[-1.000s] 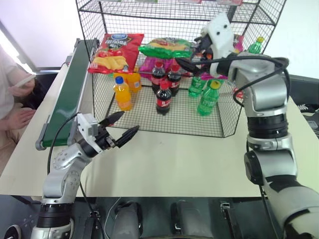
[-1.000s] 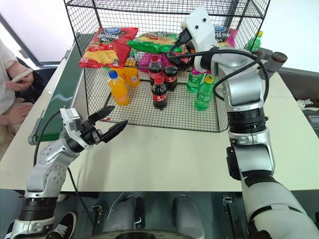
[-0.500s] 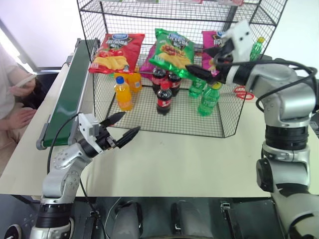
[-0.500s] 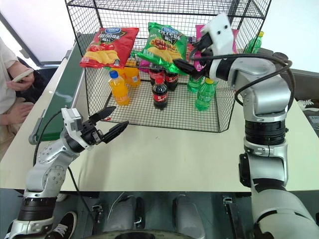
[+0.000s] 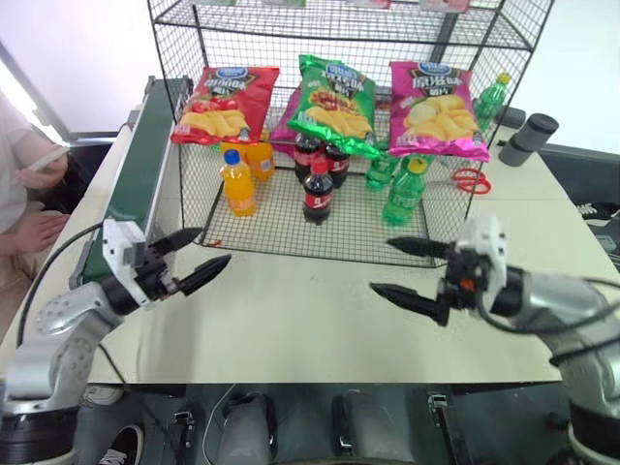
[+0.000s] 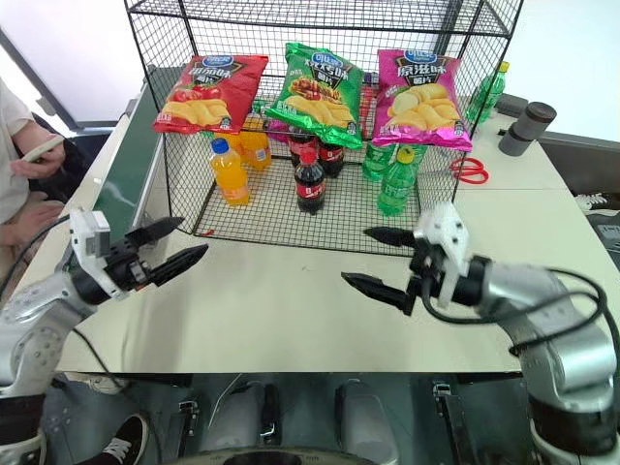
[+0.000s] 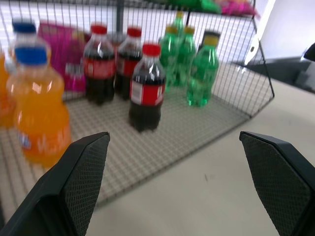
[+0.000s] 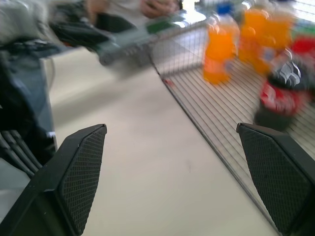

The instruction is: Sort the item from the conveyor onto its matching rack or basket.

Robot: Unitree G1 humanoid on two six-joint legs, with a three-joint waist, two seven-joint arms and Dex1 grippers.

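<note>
The right gripper is wide open and holds nothing, low over the table. The left gripper is wide open too, beside the conveyor. Far beyond both, the green bag leans on the rack between a red bag and a pink bag.

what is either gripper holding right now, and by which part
Nothing. The left gripper and right gripper are both open and empty above the table; the glossy green crisp bag sits on the black wire rack.
</note>
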